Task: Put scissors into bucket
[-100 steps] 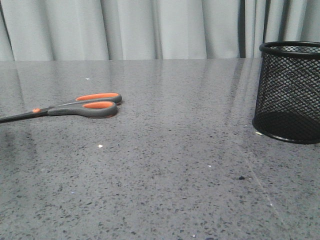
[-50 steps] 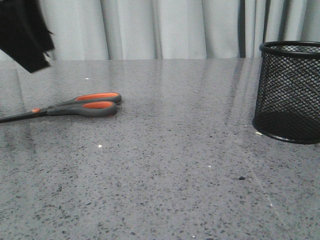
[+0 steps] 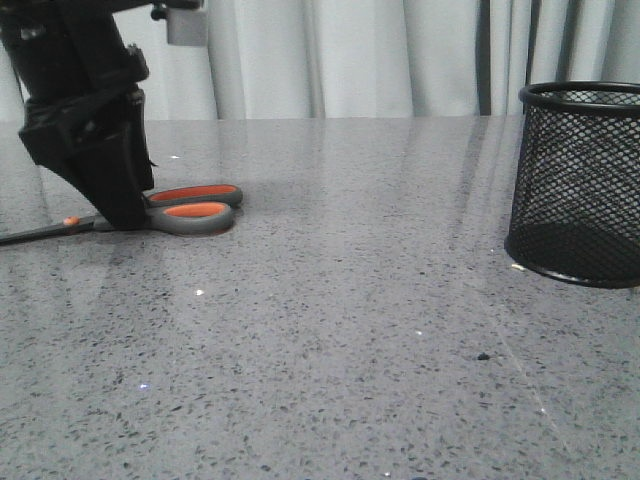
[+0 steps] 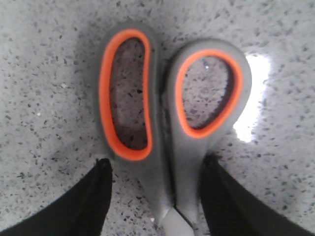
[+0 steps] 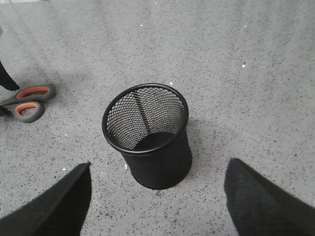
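Scissors (image 4: 170, 147) sit between your released left gripper's (image 4: 155, 196) fingers; clench off-centre and they pivot away flat.

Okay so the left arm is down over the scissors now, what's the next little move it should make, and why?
Probably close the left gripper on the scissors. In the left wrist view its open fingers straddle the neck just below the orange-lined loops, and the scissors lie flat on the table, not yet gripped. The bucket stands empty off to the right, so a firm hold comes first.
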Action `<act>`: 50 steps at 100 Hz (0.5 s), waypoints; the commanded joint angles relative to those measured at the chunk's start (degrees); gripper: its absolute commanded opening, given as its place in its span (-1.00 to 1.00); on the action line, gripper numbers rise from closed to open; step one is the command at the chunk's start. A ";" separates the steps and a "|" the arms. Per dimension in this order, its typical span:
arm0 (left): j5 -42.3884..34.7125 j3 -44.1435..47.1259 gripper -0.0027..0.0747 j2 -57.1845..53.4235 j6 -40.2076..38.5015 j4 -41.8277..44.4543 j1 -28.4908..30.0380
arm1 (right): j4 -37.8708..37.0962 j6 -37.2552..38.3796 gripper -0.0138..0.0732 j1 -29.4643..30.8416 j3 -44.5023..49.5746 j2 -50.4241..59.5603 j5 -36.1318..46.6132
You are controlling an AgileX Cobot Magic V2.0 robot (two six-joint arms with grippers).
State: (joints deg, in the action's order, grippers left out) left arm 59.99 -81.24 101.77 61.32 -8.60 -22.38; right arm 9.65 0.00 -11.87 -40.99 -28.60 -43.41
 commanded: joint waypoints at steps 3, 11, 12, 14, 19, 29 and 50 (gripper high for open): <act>-1.67 -2.46 0.05 -1.71 -0.44 0.09 0.83 | -0.23 -0.64 0.49 -0.09 -1.99 -0.81 3.79; -0.88 -3.38 0.05 -1.02 -0.44 -0.86 2.06 | -0.23 -0.64 0.49 -0.09 -1.99 -0.81 3.53; -0.87 -3.39 0.05 -0.89 -0.44 -1.02 2.18 | -0.23 -0.64 0.49 -0.09 -1.99 -0.81 3.53; -0.62 -3.50 0.05 -0.72 -0.44 -1.50 2.53 | -0.23 -0.64 0.49 -0.09 -1.99 -0.81 3.43; -0.25 -3.50 0.05 -0.46 -0.44 -2.47 3.19 | -0.23 -0.64 0.49 -0.09 -1.99 -0.81 3.34; 0.89 -3.50 0.05 0.19 -0.44 -3.04 4.22 | -0.23 -0.64 0.49 -0.09 -1.99 -0.81 3.34; 1.53 -3.50 0.05 1.58 -0.44 -6.14 4.60 | -0.23 -0.64 0.49 -0.09 -1.99 -0.81 3.47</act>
State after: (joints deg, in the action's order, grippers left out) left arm 61.40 -83.43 104.44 61.20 -12.88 -17.94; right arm 9.56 0.00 -11.97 -40.99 -28.60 -43.86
